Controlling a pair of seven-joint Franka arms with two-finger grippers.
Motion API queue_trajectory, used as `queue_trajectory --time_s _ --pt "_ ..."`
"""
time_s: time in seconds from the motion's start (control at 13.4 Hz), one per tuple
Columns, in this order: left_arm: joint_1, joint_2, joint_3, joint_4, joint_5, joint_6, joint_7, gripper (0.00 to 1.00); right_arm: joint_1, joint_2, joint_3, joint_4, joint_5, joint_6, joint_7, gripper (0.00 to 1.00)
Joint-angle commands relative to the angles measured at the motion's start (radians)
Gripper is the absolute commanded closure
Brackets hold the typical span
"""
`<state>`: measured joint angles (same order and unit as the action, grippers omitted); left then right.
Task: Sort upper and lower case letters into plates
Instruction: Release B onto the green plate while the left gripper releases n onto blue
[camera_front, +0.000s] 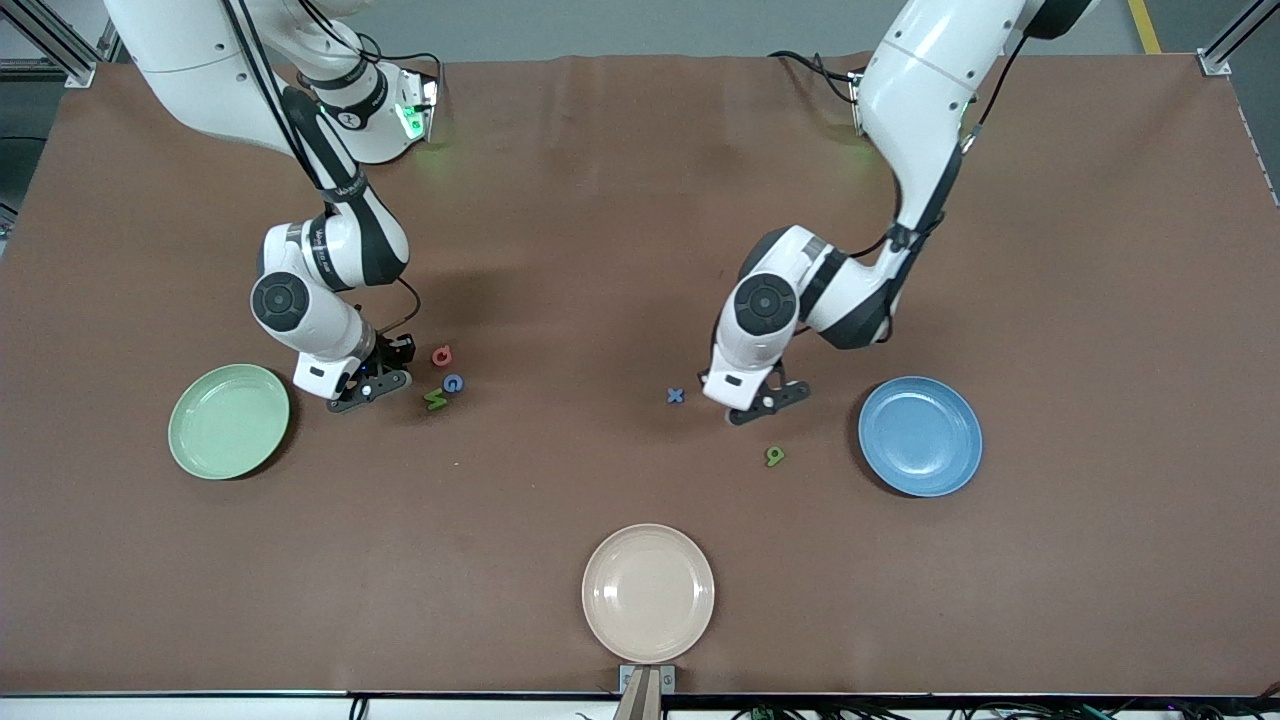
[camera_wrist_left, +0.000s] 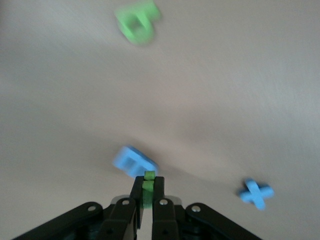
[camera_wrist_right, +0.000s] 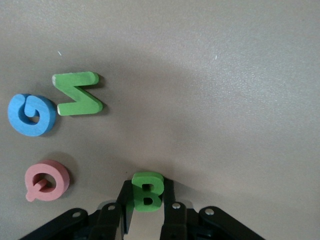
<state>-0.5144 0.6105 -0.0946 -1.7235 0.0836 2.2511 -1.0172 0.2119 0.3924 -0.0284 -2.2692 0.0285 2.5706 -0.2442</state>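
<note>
The right gripper (camera_wrist_right: 145, 196) is down low by the mint green plate (camera_front: 229, 421), pinched tight on a green B (camera_wrist_right: 146, 190); close by it sit a pink Q (camera_wrist_right: 47, 180), a blue G (camera_wrist_right: 31, 115) and a green N (camera_wrist_right: 78, 93). The left gripper (camera_wrist_left: 148, 187) is down low near the blue plate (camera_front: 920, 436), squeezed on a small green letter (camera_wrist_left: 148, 176); a blue letter (camera_wrist_left: 134, 161) lies right at its tips; a blue x (camera_wrist_left: 255, 192) and a green letter with a hole (camera_wrist_left: 137, 21) lie a bit off.
</note>
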Motion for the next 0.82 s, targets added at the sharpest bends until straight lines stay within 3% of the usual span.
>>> queue_trajectory --time_s 0.0,0.15,0.37,0.6,0.67,0.75 --pt "0.066 -0.071 0.015 -0.022 0.109 -0.097 0.037 1.00 0.001 -0.070 0.013 -0.012 0.010 -0.042 -0.006 0.85" --pt "0.144 -0.069 0.015 -0.022 0.163 -0.097 0.118 1.00 -0.044 -0.156 0.005 0.029 0.010 -0.188 -0.065 0.85" --pt "0.256 -0.057 0.013 -0.025 0.244 -0.099 0.215 0.96 -0.213 -0.170 0.004 0.071 0.010 -0.224 -0.290 0.85" --pt "0.292 -0.040 0.012 -0.034 0.251 -0.102 0.213 0.75 -0.350 -0.094 0.002 0.164 -0.004 -0.219 -0.404 0.85" --pt "0.290 -0.041 0.012 -0.044 0.251 -0.125 0.204 0.43 -0.385 -0.058 0.004 0.197 -0.004 -0.219 -0.431 0.85" --pt "0.290 -0.051 0.012 -0.044 0.251 -0.154 0.201 0.01 -0.399 -0.026 0.002 0.229 -0.002 -0.221 -0.432 0.85"
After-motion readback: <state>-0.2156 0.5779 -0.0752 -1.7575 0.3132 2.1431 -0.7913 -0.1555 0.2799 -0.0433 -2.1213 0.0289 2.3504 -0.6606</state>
